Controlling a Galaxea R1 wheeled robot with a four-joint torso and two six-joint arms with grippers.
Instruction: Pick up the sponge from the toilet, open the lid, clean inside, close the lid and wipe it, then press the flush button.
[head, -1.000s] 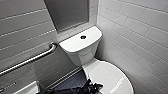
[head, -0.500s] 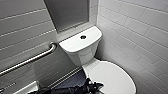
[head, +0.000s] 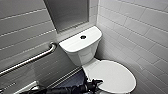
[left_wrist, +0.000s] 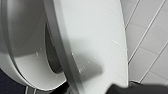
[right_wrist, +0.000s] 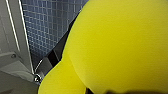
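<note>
Gleaming lid (head: 113, 76), perhaps streaked, amid tiled walls (head: 140, 30).

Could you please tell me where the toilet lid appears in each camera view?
Head view: the lid is the white oval at lower right, with the left gripper at its edge.
Left wrist view: the lid is the broad white surface between the bowl and the wall tiles.
Right wrist view: the sponge, close up, against dark mosaic floor.
Shared landmark: the wall tiles beside the lid.
</note>
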